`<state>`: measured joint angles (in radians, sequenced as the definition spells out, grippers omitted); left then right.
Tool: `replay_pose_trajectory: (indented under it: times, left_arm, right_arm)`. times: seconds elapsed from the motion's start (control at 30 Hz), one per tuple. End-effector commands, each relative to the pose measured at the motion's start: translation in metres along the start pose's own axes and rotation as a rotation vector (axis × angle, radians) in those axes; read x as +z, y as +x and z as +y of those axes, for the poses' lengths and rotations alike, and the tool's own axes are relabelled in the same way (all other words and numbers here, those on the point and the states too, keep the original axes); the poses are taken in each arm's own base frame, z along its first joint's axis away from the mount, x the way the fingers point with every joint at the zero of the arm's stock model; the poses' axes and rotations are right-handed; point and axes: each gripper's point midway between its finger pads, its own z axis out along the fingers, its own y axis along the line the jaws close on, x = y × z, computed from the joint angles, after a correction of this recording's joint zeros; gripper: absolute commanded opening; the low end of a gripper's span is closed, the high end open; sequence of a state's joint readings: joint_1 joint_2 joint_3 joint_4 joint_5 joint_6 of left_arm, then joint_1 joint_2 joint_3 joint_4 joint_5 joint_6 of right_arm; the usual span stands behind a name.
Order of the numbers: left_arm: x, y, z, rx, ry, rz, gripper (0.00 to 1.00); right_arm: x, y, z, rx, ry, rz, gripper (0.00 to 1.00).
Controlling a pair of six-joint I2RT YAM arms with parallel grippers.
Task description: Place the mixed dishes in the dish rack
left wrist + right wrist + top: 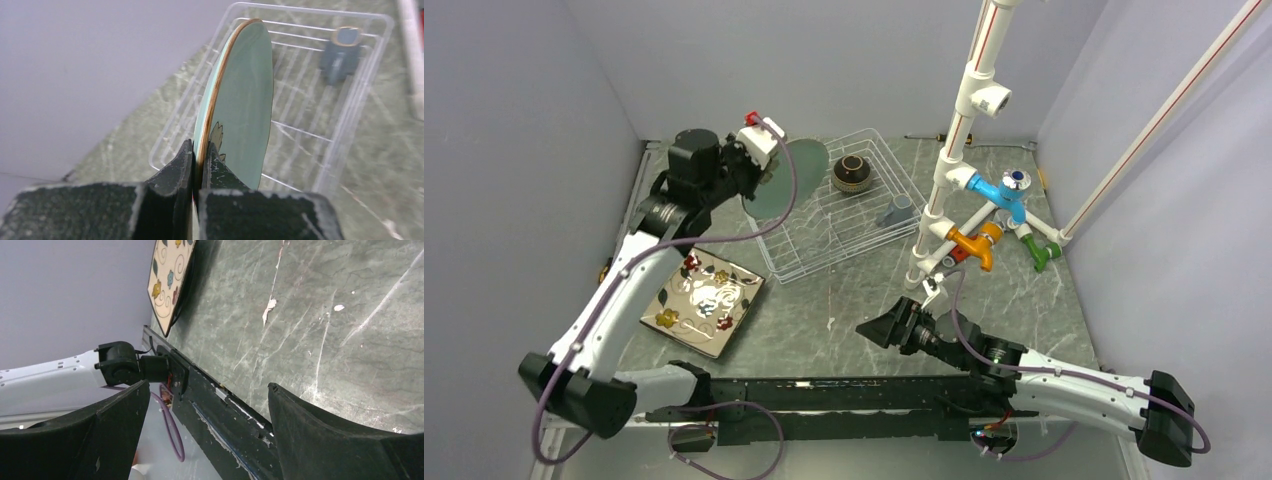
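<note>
While the left gripper (197, 165) pinches the green plate (245, 100) by its rim, holding it on edge over the left side of the white rack (834, 237) with the brown bowl (852, 173) and grey mug (897, 210) inside, the right gripper (207, 387) hangs wide open and empty near the table (844, 315).

The left end effector (767, 168) holds the pale green plate (792, 180) over the dish rack's (844, 228) left edge; the brown bowl (851, 173) and grey mug (896, 210) sit inside.
</note>
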<state>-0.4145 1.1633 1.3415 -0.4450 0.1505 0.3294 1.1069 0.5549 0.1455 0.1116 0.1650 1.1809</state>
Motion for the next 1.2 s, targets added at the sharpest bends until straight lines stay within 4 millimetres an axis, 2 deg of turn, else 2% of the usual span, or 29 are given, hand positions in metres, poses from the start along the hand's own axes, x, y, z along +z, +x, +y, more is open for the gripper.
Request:
replay_pose_trajectory:
  times: [0.0, 0.17, 0.33, 0.43, 0.67, 0.73, 1.17]
  left_arm:
    - [0.009, -0.075, 0.063, 0.246, -0.158, -0.225, 0.00]
    - [0.034, -0.067, 0.103, 0.258, -0.169, -0.248, 0.00]
    - [0.067, -0.046, 0.119, 0.440, -0.146, -0.212, 0.00]
    - [0.084, -0.029, 0.129, 0.469, -0.125, -0.164, 0.00]
    - [0.095, -0.025, 0.130, 0.494, -0.100, -0.197, 0.00]
    - [0.100, -0.019, 0.133, 0.484, -0.104, -0.174, 0.00]
    - [0.139, 0.017, 0.119, 0.420, -0.028, -0.132, 0.00]
  right_arm:
    - [-0.001, -0.009, 0.018, -0.016, 0.004, -0.003, 0.89]
    - [0.006, -0.004, 0.010, 0.010, 0.057, 0.019, 0.89]
    - [0.014, -0.002, 0.008, 0.019, 0.106, 0.037, 0.88]
    - [0.019, -0.003, 0.012, 0.010, 0.131, 0.044, 0.88]
    - [0.030, 0.002, 0.013, 0.019, 0.161, 0.076, 0.88]
    - [0.031, 0.004, 0.013, 0.020, 0.169, 0.088, 0.88]
    - [0.033, 0.006, 0.011, 0.045, 0.173, 0.088, 0.88]
